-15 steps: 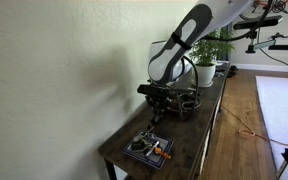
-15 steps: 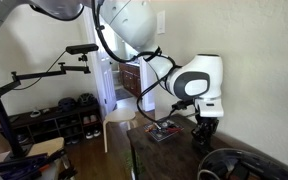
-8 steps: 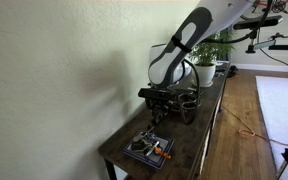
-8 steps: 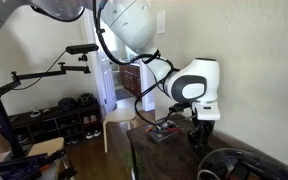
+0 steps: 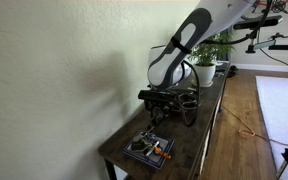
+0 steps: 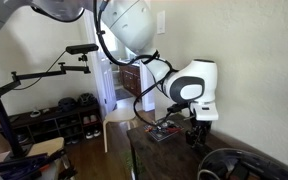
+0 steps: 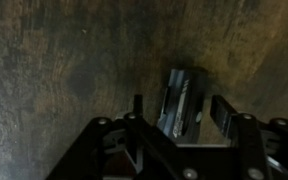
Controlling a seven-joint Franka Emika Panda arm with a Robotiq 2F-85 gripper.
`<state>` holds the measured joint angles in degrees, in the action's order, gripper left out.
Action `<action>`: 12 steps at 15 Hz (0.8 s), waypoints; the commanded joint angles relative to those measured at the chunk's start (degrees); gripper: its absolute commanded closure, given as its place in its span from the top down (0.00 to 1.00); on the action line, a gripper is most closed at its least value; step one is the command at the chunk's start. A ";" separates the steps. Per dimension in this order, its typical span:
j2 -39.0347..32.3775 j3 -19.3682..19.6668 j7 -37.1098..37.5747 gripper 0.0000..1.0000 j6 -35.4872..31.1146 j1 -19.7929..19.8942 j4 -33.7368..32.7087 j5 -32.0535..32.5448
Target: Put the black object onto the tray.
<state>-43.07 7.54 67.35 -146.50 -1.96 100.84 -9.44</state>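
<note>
In the wrist view the black object (image 7: 182,95), slim and elongated with a glossy face, lies on the dark wooden tabletop. My gripper (image 7: 181,112) is open around it, with a gap between the object and each finger. In both exterior views the gripper (image 6: 196,140) (image 5: 157,116) points down, low over the table. The tray (image 6: 234,165), a round dark dish with a raised rim, shows at the near corner of an exterior view, beside the gripper. The black object is too small to make out in the exterior views.
A small square dark blue tray (image 5: 149,148) (image 6: 164,131) with orange pieces sits near one end of the narrow table. A potted plant stands at the other end. A wall runs along the table's long side. The table edge (image 5: 199,140) drops to a wooden floor.
The jaws have gone from partly open to wider open around the black object. The arm itself has hardly moved.
</note>
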 commanded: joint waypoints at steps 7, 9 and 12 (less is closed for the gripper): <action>0.96 -1.50 -4.23 0.14 -1.82 1.30 1.91 -3.51; 1.32 -1.46 -4.53 0.14 -1.99 1.25 2.21 -3.66; 3.43 -0.82 -5.50 0.14 -2.08 0.08 3.73 -2.42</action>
<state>-43.04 7.37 64.07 -146.67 -1.82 100.96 -11.55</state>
